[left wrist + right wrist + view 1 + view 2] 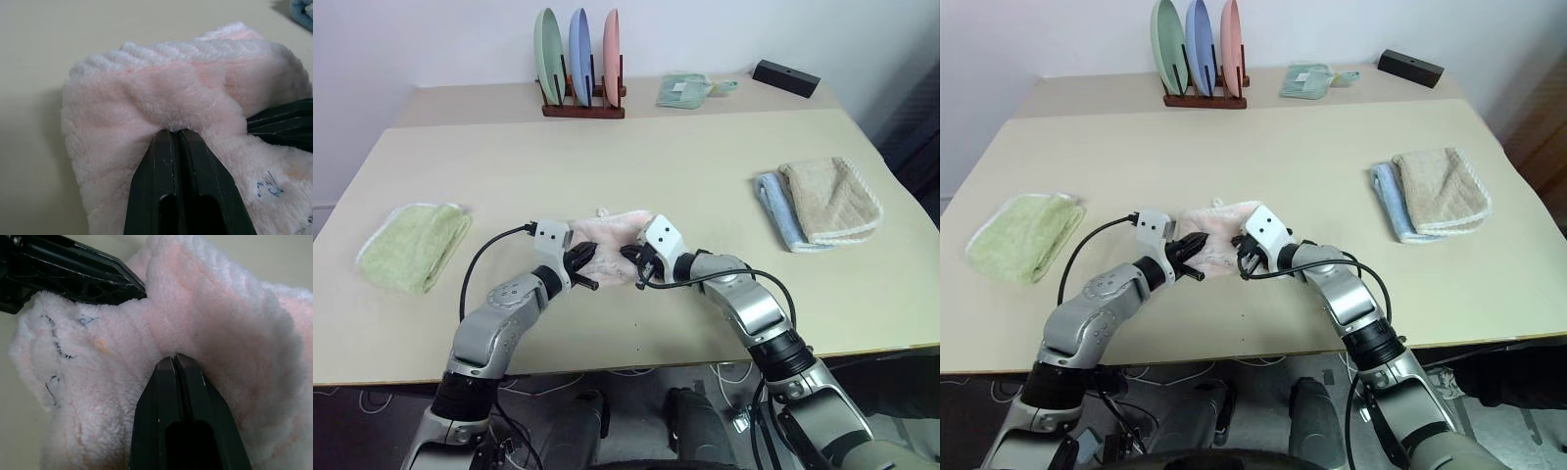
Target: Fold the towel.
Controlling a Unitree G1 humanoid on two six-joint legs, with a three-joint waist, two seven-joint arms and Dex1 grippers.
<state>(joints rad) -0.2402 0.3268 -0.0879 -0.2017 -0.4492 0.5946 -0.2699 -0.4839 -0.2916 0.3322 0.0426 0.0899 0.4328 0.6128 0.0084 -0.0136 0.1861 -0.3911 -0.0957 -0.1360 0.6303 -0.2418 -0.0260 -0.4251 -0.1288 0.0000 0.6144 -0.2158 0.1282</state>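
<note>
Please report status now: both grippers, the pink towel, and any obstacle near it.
Left gripper and right gripper shut on towel. Towel bunched mid-table. Nothing in the way.

We see a beige desk point(705, 166) in front of a plain white wall point(431, 39). A second beige surface point(489, 98) abuts its far edge. Cables point(636, 372) lie on a grey floor point(636, 411) below the near edge. Lighting is even.
</note>
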